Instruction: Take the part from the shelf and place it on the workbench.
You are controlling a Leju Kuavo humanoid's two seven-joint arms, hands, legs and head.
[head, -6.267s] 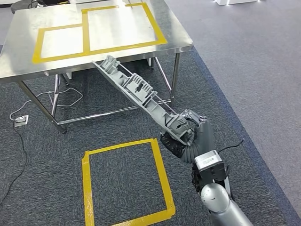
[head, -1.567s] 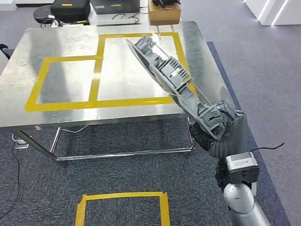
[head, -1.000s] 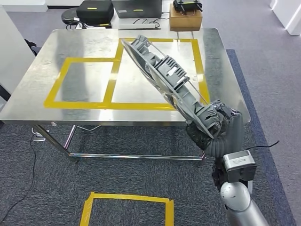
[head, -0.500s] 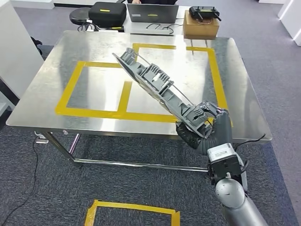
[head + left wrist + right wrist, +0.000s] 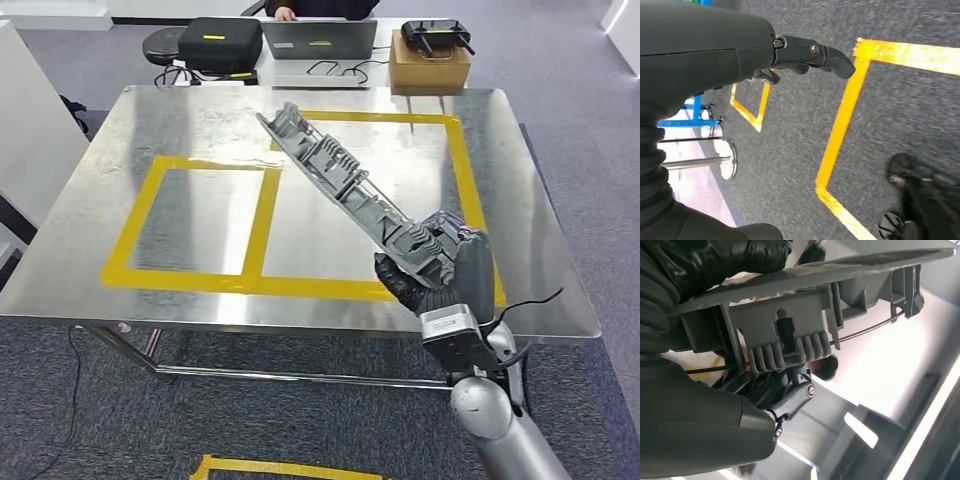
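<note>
The right hand (image 5: 441,268) has its fingers (image 5: 793,397) wrapped around the near end of the long grey part (image 5: 349,190), and the part now reaches out over the steel tabletop (image 5: 90,190). It slants up and away to the far left, its far tip hanging above the far yellow tape line of the larger taped rectangle (image 5: 472,190); whether it touches the steel cannot be told. Six seconds back the same part was carried low over the carpet, short of the table's near edge. The view has swung since then, so the tabletop sits squarely ahead and closer, with the hand now over its near right edge rather than below it. The smaller taped rectangle (image 5: 136,225) lies to the left. Beyond the far edge sit a black case (image 5: 219,42), a laptop (image 5: 321,38) and a cardboard box (image 5: 430,62). The left hand (image 5: 806,52) hangs over grey carpet (image 5: 791,150) crossed by yellow tape, fingers stretched out loosely, holding nothing.
</note>
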